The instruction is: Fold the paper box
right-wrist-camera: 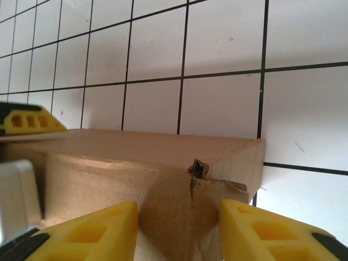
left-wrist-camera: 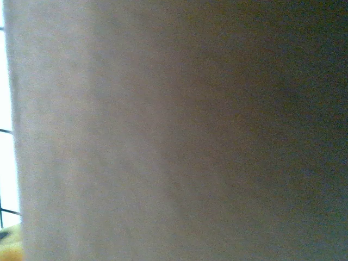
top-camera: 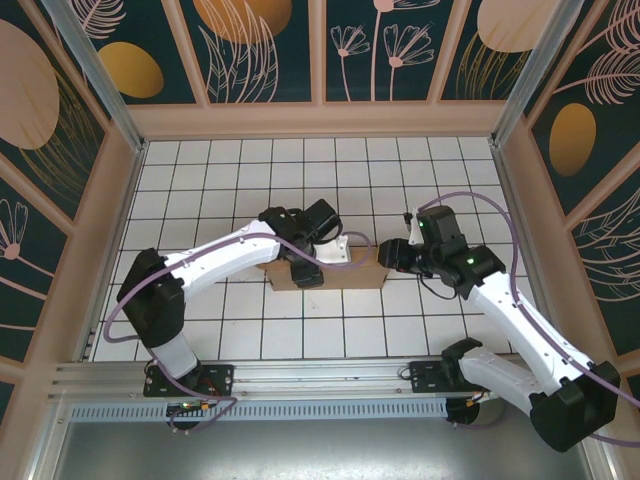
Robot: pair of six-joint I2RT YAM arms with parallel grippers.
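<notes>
White tiled table [top-camera: 230, 330] ruled in black grid lines, fenced by wooden posts and dark teal panels [top-camera: 265, 50] painted with flowers. Nearest, a metal rail [top-camera: 320, 372] along the near edge, carrying both arm bases side by side for reaching the middle from left and right at once. Further in, at mid-table, the paper box [top-camera: 355, 275]: brown cardboard lying long from left to right, walls already raised at its right end, with a rough, torn-looking seam at that corner. Reached from above by the left gripper [top-camera: 305, 272], on the move over the box's left half. Held so close to the cardboard as to blur it in the left wrist view; those jaws part way open and still opening, any pinch impossible to tell. Met at the right end by the right gripper [top-camera: 388, 255], yellow fingers [right-wrist-camera: 92, 231] part way apart, straddling the end wall with cardboard between them; clamped or merely bracketing, impossible to tell. Likely so placed to squeeze the end flap home along its crease. Beyond, bare tiles up to the far wall [top-camera: 320, 120].
</notes>
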